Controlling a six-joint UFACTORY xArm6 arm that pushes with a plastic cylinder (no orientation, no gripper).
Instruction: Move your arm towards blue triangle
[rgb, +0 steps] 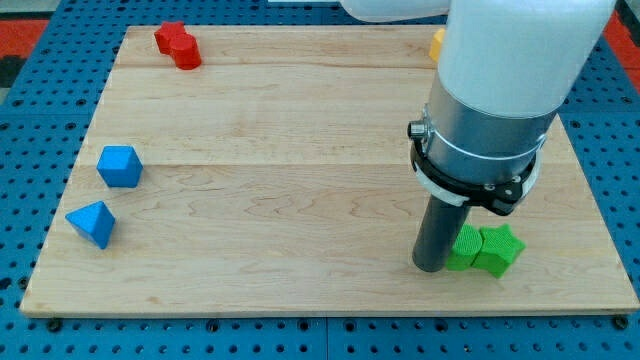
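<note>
Tip (431, 268) of the rod, bare and holding nothing, rests touching the green blocks (484, 248) at the view's lower right. Blue triangle (92, 223) lies well apart, near the wooden board's (300, 180) left edge; the required travel is judged leftward across the board

Pale wooden board (300, 150) on blue pegboard surface (40, 200); red patch (40, 15) at view's top left; even light
</note>
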